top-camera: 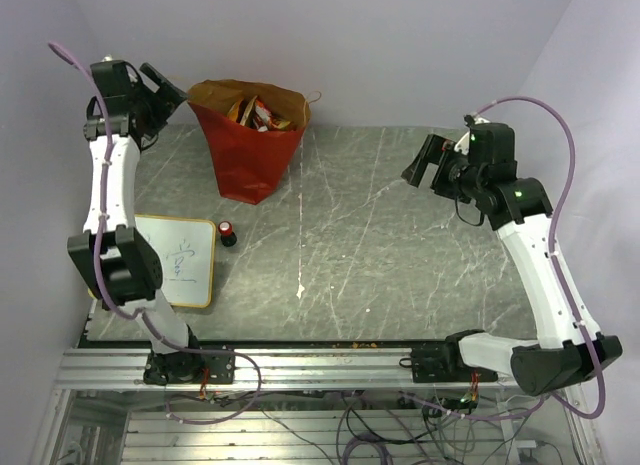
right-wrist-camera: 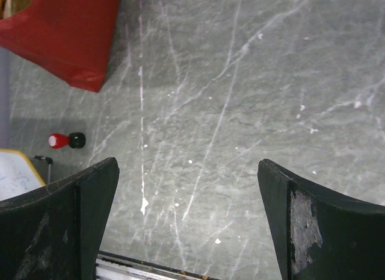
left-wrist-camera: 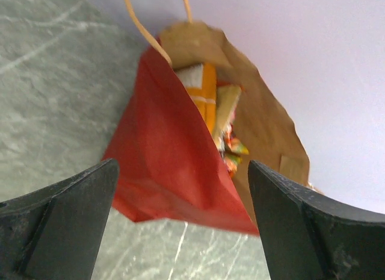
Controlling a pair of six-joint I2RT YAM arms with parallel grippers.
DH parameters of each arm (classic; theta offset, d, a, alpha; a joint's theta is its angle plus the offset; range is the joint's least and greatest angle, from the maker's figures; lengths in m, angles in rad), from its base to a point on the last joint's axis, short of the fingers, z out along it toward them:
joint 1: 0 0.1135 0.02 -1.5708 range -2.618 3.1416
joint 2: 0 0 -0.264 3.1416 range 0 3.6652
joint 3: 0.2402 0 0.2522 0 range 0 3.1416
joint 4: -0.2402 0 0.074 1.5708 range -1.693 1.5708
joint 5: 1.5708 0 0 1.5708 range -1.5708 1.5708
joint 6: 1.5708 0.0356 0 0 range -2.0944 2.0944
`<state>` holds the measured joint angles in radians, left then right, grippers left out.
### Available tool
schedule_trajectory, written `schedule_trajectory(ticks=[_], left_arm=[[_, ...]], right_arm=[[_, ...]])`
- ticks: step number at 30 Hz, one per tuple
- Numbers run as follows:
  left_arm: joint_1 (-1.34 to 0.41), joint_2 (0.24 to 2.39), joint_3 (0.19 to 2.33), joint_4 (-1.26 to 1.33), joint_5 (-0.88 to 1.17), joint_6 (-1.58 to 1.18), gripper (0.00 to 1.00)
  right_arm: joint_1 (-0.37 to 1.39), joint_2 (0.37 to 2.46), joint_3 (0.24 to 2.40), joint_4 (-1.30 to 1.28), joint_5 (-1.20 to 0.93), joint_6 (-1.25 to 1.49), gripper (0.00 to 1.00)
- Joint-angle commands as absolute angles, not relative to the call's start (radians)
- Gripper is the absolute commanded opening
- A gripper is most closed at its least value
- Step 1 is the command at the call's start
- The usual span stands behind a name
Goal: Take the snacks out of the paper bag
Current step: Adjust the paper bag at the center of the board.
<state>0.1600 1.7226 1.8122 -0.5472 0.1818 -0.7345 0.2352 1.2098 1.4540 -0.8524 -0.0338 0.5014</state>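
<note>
The red paper bag [top-camera: 245, 145] stands upright at the back left of the table, its mouth open and brown inside. Several snacks [top-camera: 262, 113] stick up inside it. In the left wrist view the bag [left-wrist-camera: 162, 153] fills the middle, with an orange packet [left-wrist-camera: 204, 93] and smaller coloured packets inside. My left gripper [top-camera: 165, 87] is open and empty, raised just left of the bag's mouth. My right gripper [top-camera: 425, 163] is open and empty, above the right side of the table, far from the bag. The bag's corner shows in the right wrist view [right-wrist-camera: 66, 33].
A small red-and-black cylinder [top-camera: 228, 232] stands near the bag's base; it also shows in the right wrist view [right-wrist-camera: 66, 140]. A yellow-framed whiteboard [top-camera: 180, 260] lies at the front left. The grey marble table [top-camera: 380, 235] ends at a metal rail in front.
</note>
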Motion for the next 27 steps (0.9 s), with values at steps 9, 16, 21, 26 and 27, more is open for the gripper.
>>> schedule_trajectory(ticks=[9,16,21,26,27], left_arm=[[0.252,2.124,2.136,-0.212,0.360,-0.836,0.94],[0.250,2.282,2.231,-0.084,0.361,-0.915,0.89],[0.250,2.317,2.211,0.031,0.358,-0.936,0.82],[0.251,2.356,2.228,0.051,0.384,-0.957,0.71],[0.251,2.356,2.229,0.047,0.383,-0.951,0.69]], right_arm=[[0.239,1.534,1.580,-0.603,-0.355,0.563,1.00],[0.257,1.782,1.754,-0.375,-0.461,0.706,1.00],[0.309,1.947,1.885,-0.255,-0.452,0.793,1.00],[0.341,2.111,2.035,-0.127,-0.442,0.901,0.96],[0.347,2.142,2.059,-0.088,-0.453,0.934,0.94]])
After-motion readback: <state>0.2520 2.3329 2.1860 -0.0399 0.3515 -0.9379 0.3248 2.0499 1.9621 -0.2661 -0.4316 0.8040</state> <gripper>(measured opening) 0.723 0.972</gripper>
